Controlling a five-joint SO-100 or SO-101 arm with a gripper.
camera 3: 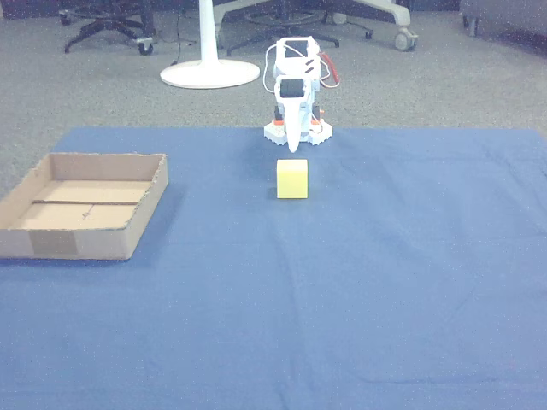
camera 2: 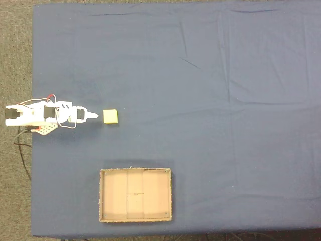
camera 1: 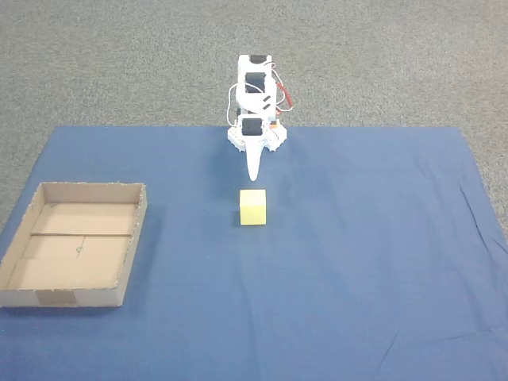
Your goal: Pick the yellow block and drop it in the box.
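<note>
Seen in both fixed views: white arm folded at the far edge of a blue cloth, gripper pointing down at the cloth, fingers pressed together into one narrow tip, holding nothing. Just beyond the tip, apart from it, block sitting flat on the cloth, near that same edge. Box well apart, by the cloth's left edge in the front views, open side up, seam across its floor, tape patch on the near wall.
</note>
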